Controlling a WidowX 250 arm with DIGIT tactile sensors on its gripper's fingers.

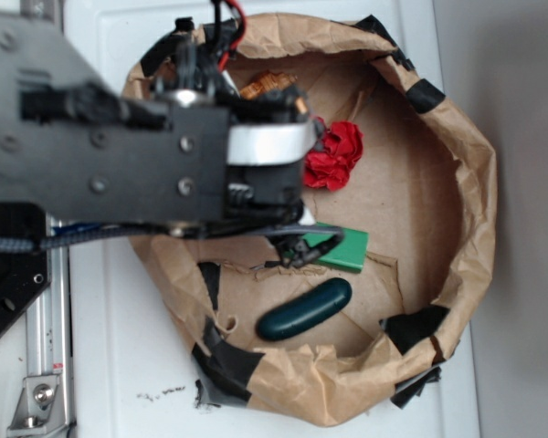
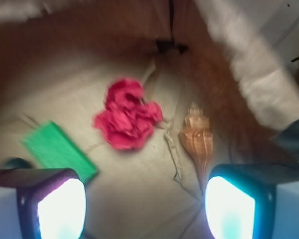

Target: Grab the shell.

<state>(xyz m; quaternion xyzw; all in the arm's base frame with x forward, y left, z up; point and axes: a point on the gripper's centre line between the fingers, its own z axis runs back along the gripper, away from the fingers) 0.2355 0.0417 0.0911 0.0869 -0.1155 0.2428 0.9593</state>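
Observation:
The shell (image 2: 196, 139) is orange-tan and ribbed, and lies on the brown paper floor with its thin point toward me. In the wrist view it sits just ahead of my right fingertip (image 2: 229, 206). From the exterior view only its wide end (image 1: 269, 85) shows past the arm. My gripper (image 2: 145, 209) is open, with bare paper between the fingers and nothing held. It hangs above the floor, left of the shell, which is outside the jaws.
A crumpled red paper ball (image 2: 127, 119) lies ahead at centre, seen too as the red paper ball (image 1: 333, 155). A green block (image 1: 342, 248) and a dark green oblong (image 1: 304, 309) lie nearby. Raised brown paper walls (image 1: 475, 182) with black tape ring everything.

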